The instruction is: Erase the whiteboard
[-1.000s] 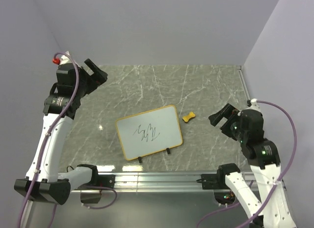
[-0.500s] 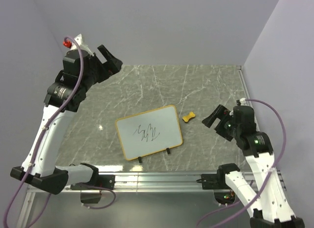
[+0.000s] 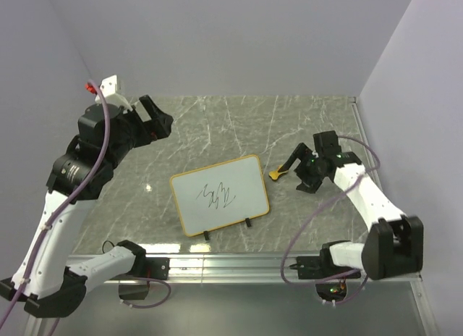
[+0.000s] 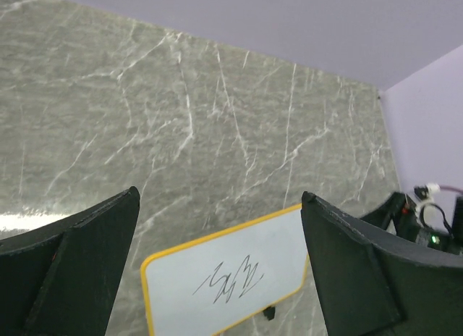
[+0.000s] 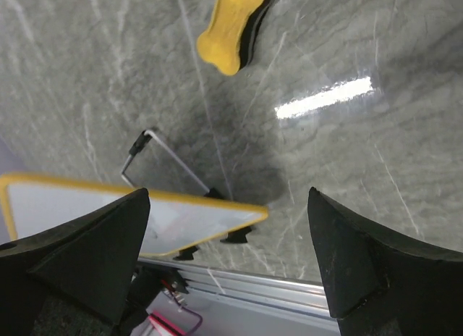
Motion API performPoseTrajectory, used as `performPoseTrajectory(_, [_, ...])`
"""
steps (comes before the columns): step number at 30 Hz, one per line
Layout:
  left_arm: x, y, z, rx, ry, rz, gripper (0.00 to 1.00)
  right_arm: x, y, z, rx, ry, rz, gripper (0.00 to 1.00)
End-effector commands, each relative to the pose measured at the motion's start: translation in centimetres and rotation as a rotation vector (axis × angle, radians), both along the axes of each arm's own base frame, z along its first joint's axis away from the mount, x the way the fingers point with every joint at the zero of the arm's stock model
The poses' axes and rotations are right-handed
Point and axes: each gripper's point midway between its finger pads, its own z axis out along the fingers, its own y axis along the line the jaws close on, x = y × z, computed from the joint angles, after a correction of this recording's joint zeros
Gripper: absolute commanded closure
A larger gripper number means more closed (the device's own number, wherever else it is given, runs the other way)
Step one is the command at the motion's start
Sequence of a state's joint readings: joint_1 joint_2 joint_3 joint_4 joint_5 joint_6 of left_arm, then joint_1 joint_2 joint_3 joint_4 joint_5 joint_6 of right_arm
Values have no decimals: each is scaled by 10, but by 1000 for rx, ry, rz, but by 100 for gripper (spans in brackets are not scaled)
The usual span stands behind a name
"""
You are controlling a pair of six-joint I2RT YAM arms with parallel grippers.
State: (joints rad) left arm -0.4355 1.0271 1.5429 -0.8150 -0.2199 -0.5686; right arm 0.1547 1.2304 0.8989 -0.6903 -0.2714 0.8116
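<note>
The whiteboard (image 3: 220, 195), white with a yellow frame and two black feet, stands tilted at the table's middle with a dark scribble on it. It also shows in the left wrist view (image 4: 226, 284) and, edge-on, in the right wrist view (image 5: 130, 216). A small yellow bone-shaped eraser (image 3: 278, 172) lies just right of the board; it also shows in the right wrist view (image 5: 230, 26). My right gripper (image 3: 297, 166) is open and empty, close to the eraser's right side. My left gripper (image 3: 153, 119) is open and empty, raised above the far left of the table.
The grey marble table top (image 3: 239, 126) is bounded by lilac walls at the back and sides. An aluminium rail (image 3: 231, 263) runs along the near edge with both arm bases. The board's wire stand (image 5: 163, 158) shows behind it.
My right gripper has swung forward and left, from the right side to just beside the eraser. My left arm rose, then came down and turned slightly. The board and eraser have not moved.
</note>
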Motion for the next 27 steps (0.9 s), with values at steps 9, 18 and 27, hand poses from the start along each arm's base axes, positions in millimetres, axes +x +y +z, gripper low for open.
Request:
performPoseTrajectory(9, [-23, -7, -45, 46, 79, -104, 1, 78, 25, -33, -28, 89, -9, 7])
performPoseTrajectory(18, [-8, -12, -62, 147, 105, -139, 1, 109, 17, -67, -111, 154, -82, 11])
performPoseTrajectory(27, [-3, -22, -75, 187, 130, -167, 1, 118, 25, -83, -145, 222, -97, 17])
